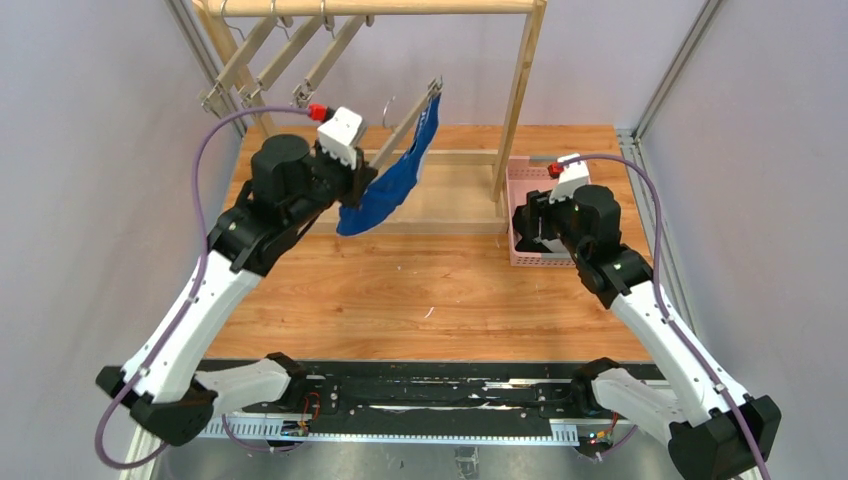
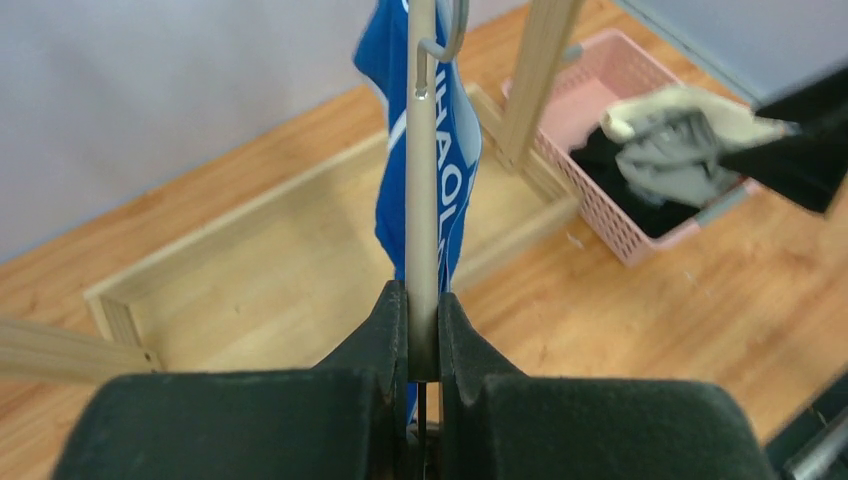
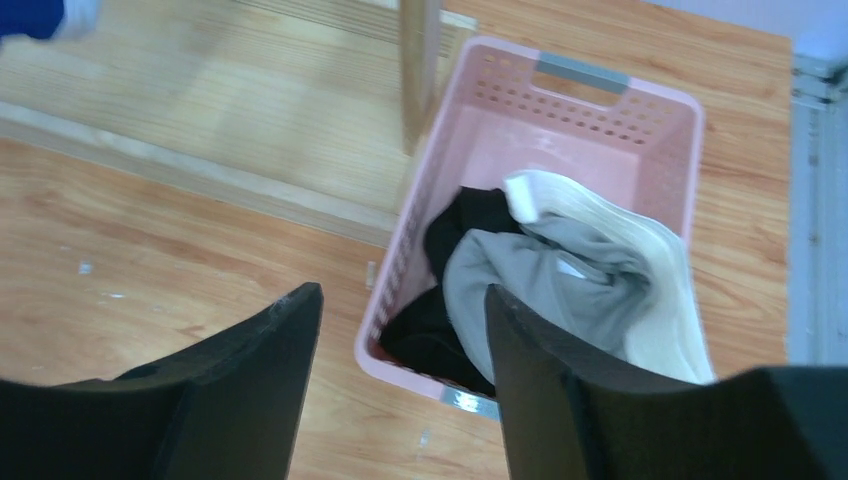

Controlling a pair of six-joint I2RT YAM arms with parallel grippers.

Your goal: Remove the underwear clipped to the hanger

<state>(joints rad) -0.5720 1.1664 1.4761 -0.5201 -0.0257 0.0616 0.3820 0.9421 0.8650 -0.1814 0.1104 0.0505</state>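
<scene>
My left gripper [image 1: 364, 172] is shut on the bar of a wooden clip hanger [image 1: 405, 122] and holds it tilted above the table. The bright blue underwear [image 1: 392, 185] hangs from that hanger. In the left wrist view my left gripper [image 2: 424, 310] clamps the hanger bar [image 2: 424, 150], with the blue underwear [image 2: 456, 185] behind it. My right gripper [image 1: 530, 228] is open and empty over the pink basket [image 1: 540, 262]. In the right wrist view my right gripper [image 3: 403, 293] hovers over the basket's [image 3: 610, 105] near rim. The grey brief [image 3: 540, 280] and black brief [image 3: 470, 225] lie inside.
A wooden rack stands at the back, with its right post [image 1: 520, 100] beside the basket and its base frame [image 1: 450, 225] on the table. Three empty clip hangers [image 1: 270, 60] hang from its rail at the upper left. Grey walls close in both sides.
</scene>
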